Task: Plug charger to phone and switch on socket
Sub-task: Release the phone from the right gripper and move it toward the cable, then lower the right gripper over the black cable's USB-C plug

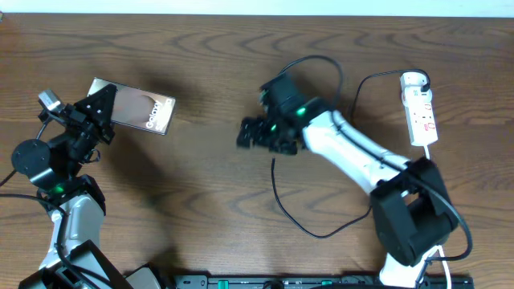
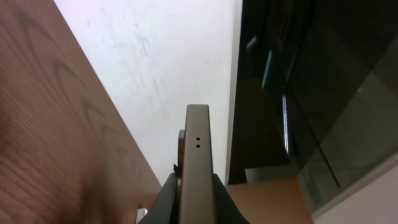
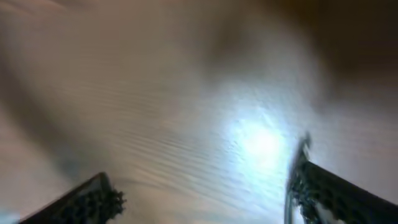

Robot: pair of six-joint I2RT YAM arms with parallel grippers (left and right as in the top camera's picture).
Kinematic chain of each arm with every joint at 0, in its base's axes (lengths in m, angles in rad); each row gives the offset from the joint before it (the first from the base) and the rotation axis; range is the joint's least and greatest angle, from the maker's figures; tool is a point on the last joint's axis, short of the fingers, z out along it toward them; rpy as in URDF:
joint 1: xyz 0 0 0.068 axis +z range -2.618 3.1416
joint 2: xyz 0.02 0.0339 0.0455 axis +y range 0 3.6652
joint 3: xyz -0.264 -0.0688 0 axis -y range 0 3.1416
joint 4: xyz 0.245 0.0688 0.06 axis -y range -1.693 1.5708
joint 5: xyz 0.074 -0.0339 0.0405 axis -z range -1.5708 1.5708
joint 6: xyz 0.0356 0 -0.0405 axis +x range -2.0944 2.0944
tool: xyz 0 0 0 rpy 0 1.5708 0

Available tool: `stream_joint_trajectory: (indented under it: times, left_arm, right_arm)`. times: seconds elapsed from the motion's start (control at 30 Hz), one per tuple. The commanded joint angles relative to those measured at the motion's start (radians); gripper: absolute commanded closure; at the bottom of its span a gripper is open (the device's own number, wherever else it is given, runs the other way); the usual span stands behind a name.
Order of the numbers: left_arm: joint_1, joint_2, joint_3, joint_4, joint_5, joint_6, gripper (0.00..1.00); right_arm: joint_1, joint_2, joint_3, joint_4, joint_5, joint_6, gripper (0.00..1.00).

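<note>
My left gripper (image 1: 103, 108) is shut on the near end of the phone (image 1: 140, 111), a silvery slab with white lettering and a brownish oval, at the table's left. In the left wrist view the phone's grey edge (image 2: 198, 149) stands upright between the two black fingers (image 2: 166, 202). My right gripper (image 1: 247, 135) hovers open over mid-table; its wrist view shows only blurred wood between the fingers (image 3: 99, 199). The charger's thin black cable (image 1: 283, 210) loops under the right arm; its plug tip is not visible. The white socket (image 1: 421, 112) lies at the far right.
A black rail (image 1: 321, 281) runs along the table's front edge. The right arm's base (image 1: 409, 217) stands near the front right, the left arm's base (image 1: 68, 217) near the front left. A white wall (image 2: 161, 68) rises behind the table.
</note>
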State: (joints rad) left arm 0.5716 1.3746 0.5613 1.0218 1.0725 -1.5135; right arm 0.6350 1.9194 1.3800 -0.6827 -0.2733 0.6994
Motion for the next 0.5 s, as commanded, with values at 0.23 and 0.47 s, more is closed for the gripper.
stream_joint_trajectory:
  times: [0.23,0.47]
  left_arm:
    - [0.004,-0.010,0.015,0.016,0.063,0.001,0.93]
    - [0.004,-0.010,0.014,0.016,0.072,0.001,0.93]
  right_arm:
    - [0.154,-0.002,0.006,-0.111,0.483,0.205,0.14]
    - [0.156,-0.002,-0.046,-0.111,0.505,0.233,0.23]
